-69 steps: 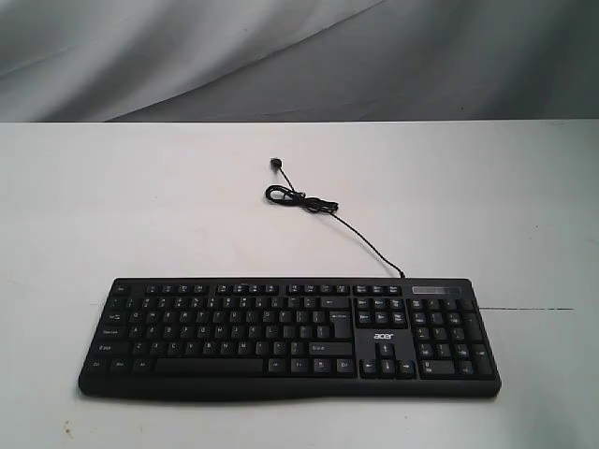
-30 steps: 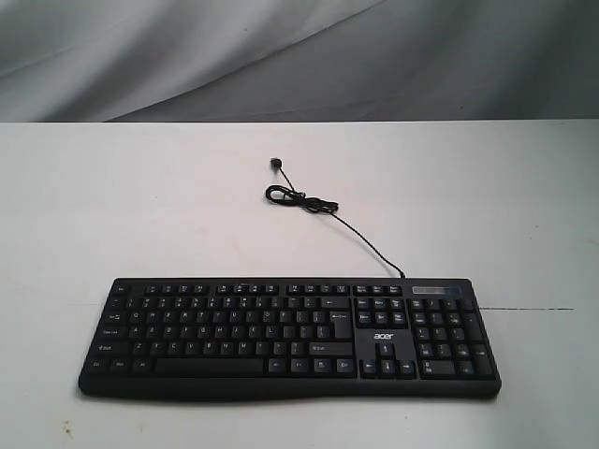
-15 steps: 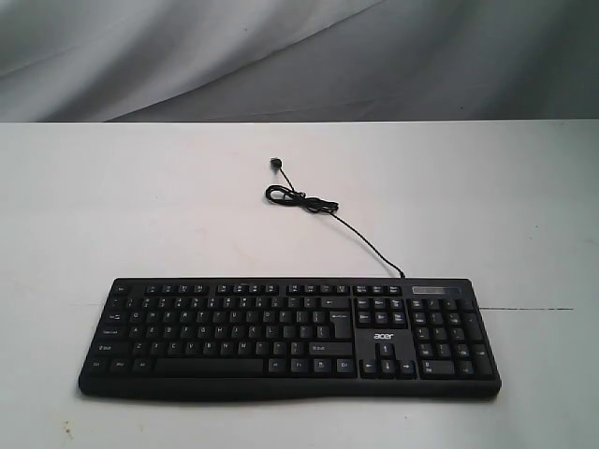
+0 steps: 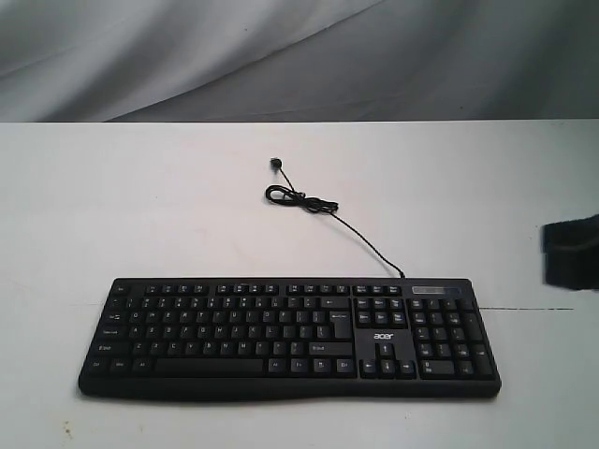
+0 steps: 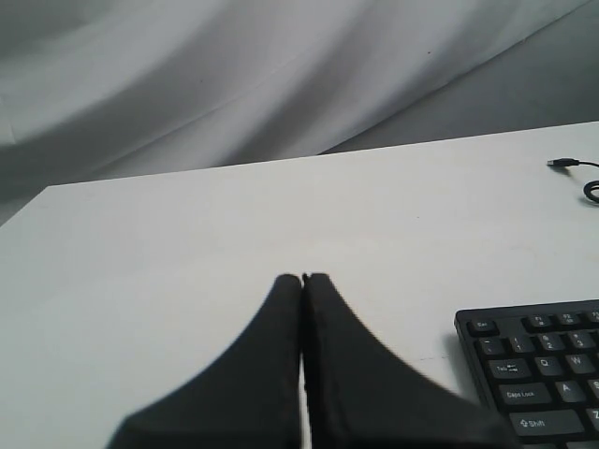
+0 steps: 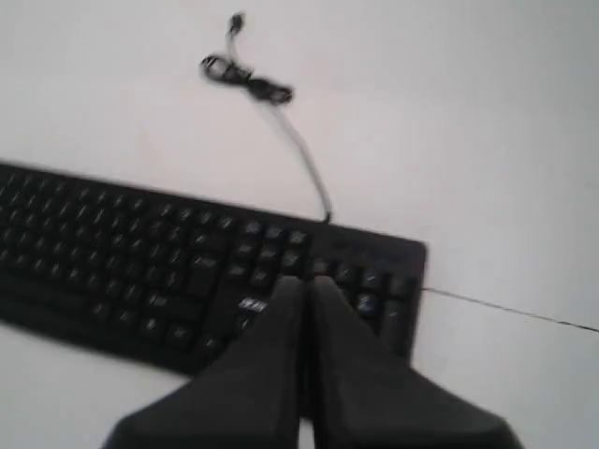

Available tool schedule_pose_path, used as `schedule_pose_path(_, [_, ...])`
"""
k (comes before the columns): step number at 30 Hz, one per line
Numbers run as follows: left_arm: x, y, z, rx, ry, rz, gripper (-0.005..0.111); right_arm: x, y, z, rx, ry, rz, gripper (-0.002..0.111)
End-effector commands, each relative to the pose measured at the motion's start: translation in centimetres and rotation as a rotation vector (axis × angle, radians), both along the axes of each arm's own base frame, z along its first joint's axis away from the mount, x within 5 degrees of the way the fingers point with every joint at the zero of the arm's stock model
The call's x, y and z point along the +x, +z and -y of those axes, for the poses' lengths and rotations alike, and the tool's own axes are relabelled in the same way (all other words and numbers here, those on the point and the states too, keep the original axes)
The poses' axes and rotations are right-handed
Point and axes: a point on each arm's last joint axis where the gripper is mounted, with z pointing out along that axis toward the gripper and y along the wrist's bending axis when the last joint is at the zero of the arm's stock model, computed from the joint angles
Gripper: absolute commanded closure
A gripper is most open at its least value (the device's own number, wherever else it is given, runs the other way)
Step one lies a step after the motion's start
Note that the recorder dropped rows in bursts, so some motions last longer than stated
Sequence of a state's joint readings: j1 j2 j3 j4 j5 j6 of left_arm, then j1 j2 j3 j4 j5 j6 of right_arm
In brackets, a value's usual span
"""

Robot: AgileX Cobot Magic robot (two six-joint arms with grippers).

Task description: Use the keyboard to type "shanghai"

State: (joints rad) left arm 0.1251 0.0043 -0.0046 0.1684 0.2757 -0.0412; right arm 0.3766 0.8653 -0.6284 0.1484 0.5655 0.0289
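The black keyboard (image 4: 290, 337) with white legends and an acer logo lies near the front of the white table, number pad on the right. Its thin cable (image 4: 309, 201) loops behind it. My right gripper (image 4: 571, 251) shows as a blurred dark shape at the right edge, above the table beside the number pad. In the right wrist view it (image 6: 305, 281) is shut, fingers pressed together, held over the keyboard (image 6: 187, 271) end with the number pad. My left gripper (image 5: 302, 278) is shut over bare table, left of the keyboard's Esc corner (image 5: 533, 365); the exterior view does not show it.
The white table (image 4: 140, 206) stretches wide behind and beside the keyboard. A thin dark seam line (image 4: 533, 309) runs from the keyboard's right end to the right. A grey draped cloth (image 4: 281, 56) hangs as backdrop behind the table's far edge.
My right gripper has come into the exterior view at the right edge; half a second ago it was out of sight. The keyboard and cable have not moved.
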Motion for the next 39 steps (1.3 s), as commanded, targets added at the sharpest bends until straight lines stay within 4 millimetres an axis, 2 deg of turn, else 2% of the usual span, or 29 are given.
schedule_pose_path(1, [0.0, 0.0, 0.1, -0.005, -0.008, 0.01, 0.107, 2.2, -0.2, -5.5, -0.043, 0.219, -0.068, 0.108])
schedule_pose_path(10, [0.0, 0.0, 0.1, -0.005, -0.008, 0.01, 0.107, 6.0, 1.2, -16.1, -0.117, 0.525, -0.105, 0.108])
schedule_pose_path(18, [0.0, 0.0, 0.1, -0.005, -0.008, 0.01, 0.107, 7.8, 0.1, -23.1, -0.131, 0.639, -0.113, 0.108])
schedule_pose_path(23, [0.0, 0.0, 0.1, -0.005, -0.008, 0.01, 0.107, 8.5, -2.2, -26.9, -0.141, 0.702, -0.087, 0.108])
schedule_pose_path(28, [0.0, 0.0, 0.1, -0.005, -0.008, 0.01, 0.107, 9.2, -5.4, -29.0, -0.123, 0.69, -0.065, 0.108])
schedule_pose_path(35, [0.0, 0.0, 0.1, -0.005, -0.008, 0.01, 0.107, 9.9, -8.2, -29.9, -0.141, 0.681, -0.071, 0.108])
schedule_pose_path(39, [0.0, 0.0, 0.1, -0.005, -0.008, 0.01, 0.107, 10.4, -9.8, -30.4, -0.188, 0.737, -0.016, 0.108])
